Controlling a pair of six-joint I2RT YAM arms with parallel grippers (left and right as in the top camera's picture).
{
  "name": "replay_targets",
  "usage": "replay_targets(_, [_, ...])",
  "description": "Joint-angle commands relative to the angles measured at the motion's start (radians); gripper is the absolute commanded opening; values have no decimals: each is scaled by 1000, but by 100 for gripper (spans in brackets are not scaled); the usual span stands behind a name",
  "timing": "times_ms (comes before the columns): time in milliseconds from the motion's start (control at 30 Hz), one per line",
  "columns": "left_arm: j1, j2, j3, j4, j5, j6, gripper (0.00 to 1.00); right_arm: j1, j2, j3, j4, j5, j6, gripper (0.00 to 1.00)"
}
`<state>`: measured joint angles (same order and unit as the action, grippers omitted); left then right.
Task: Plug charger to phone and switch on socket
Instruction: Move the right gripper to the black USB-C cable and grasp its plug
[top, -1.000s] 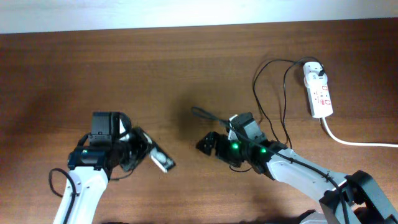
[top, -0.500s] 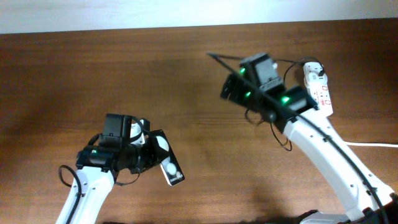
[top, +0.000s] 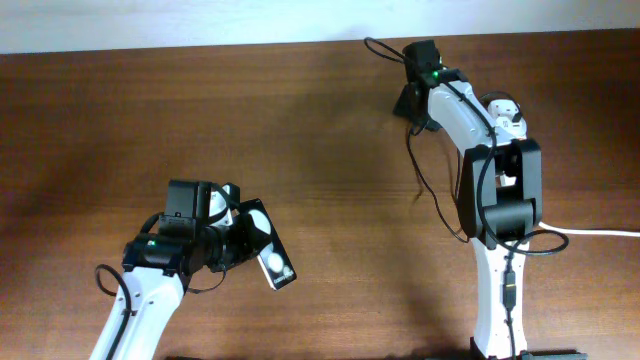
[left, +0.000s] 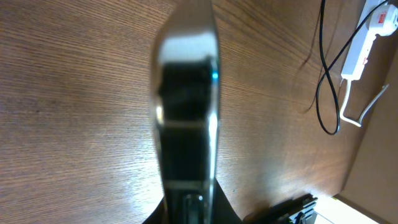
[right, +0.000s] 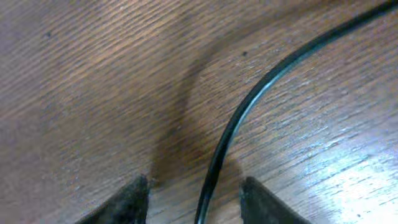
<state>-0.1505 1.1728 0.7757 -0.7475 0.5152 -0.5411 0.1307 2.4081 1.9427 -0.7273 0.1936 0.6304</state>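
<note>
Left tool (top: 236, 238) is clamped on the phone (top: 272, 258), holding it over the surface (top: 150, 120) near the near edge, left of the middle. The phone's long axis runs on a slant: the gripped end lies toward the far edge, the free end points toward the near edge and a little to the right, and the face with the white circles is turned upward. The right tool (top: 411, 100) is by the far edge, right of the middle. Its fingers stand apart with the charger (right: 249, 106) cable running between them; whether they pinch it lower down, out of frame, I cannot tell. So the phone is in hand, but it and the cable are well apart, and I judge the plugging-in not yet done. The socket (left: 365, 38) lies toward the far-right corner, its long axis running far to near, partly hidden by the right arm. Switching it on is left for after.
</note>
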Motion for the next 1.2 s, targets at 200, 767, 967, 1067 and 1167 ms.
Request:
replay_targets(200, [-4, -7, 10, 5, 8, 11, 0, 92, 0, 15, -280, -389, -348, 4])
replay_targets(767, [-4, -7, 10, 6, 8, 11, 0, 121, 20, 21, -330, -182, -44, 99])
replay_targets(967, [-4, -7, 10, 10, 8, 11, 0, 131, 57, 8, -357, -182, 15, 57])
replay_targets(1067, [-4, -7, 10, 10, 8, 11, 0, 139, 57, 4, -358, -185, 41, 31])
replay_targets(1167, [-4, -7, 10, 10, 24, 11, 0, 137, 56, 5, -349, -182, -2, 4])
